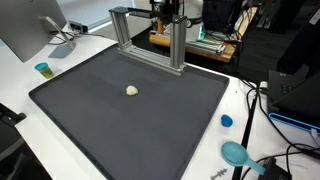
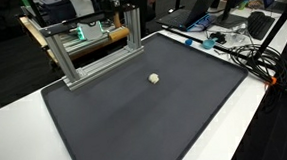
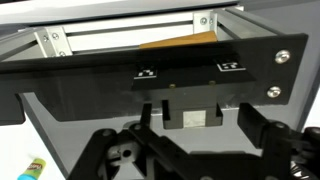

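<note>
In the wrist view my gripper is open and empty, its two dark fingers spread wide. It faces a black panel with two small square markers, mounted on a silver aluminium frame. A black U-shaped bracket with a pale square lies between the fingers. In both exterior views the arm is at the back, by the frame. A small cream lump lies alone on the black mat, well away from the gripper.
The black mat covers a white table. A yellow-green and teal tub and a monitor stand at one side. A blue cap, a teal scoop and cables lie at the other side.
</note>
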Tool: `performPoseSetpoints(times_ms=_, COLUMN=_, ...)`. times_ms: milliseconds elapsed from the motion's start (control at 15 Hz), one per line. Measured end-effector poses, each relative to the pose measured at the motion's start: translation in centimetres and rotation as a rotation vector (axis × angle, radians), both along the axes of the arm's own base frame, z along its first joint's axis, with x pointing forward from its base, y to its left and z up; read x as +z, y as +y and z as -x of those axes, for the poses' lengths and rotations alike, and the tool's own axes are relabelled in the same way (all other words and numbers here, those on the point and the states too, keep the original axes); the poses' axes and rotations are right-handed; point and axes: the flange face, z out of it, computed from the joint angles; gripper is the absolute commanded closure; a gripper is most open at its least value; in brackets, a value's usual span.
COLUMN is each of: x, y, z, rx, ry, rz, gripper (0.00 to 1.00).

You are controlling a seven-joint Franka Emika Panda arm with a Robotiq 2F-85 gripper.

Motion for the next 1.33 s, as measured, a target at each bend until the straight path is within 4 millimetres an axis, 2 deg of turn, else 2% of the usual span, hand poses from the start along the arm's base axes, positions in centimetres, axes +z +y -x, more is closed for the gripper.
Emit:
performPoseSetpoints(times_ms=67, x=0.2, y=0.2, z=0.0, rx=0.006, ry=-0.006, rz=0.003, gripper=0.18)
performPoseSetpoints(times_ms=467, x=0.2, y=1.1, z=0.1, rx=0.026, ry=-0.006, rz=0.020, gripper=0.18)
performPoseSetpoints(times_ms=600, x=0.1, y=1.0, z=0.0, rx=0.020, ry=-0.003, rz=0.024, gripper=0.03)
performPoseSetpoints(times_ms=667, x=-0.1, y=0.7, z=0.0, rx=0.005, ry=-0.001, rz=0.023, gripper=0.09)
performPoseSetpoints(times_ms=733, x=-0.2, y=0.4, z=0.0, rx=-0.011, ry=0.002, rz=0.021, gripper=0.04)
performPoseSetpoints(times_ms=1067, x=-0.4, y=-0.2, z=-0.1, rx=-0.031, ry=0.010, rz=0.019, gripper=0.00)
performPoseSetpoints(times_ms=1267, x=-0.4, y=-0.1, z=-0.1, rx=-0.029, ry=0.010, rz=0.020, gripper=0.00)
performPoseSetpoints(times_ms=1333, x=-0.4, y=-0.1, z=-0.1, rx=-0.028, ry=0.010, rz=0.020, gripper=0.06)
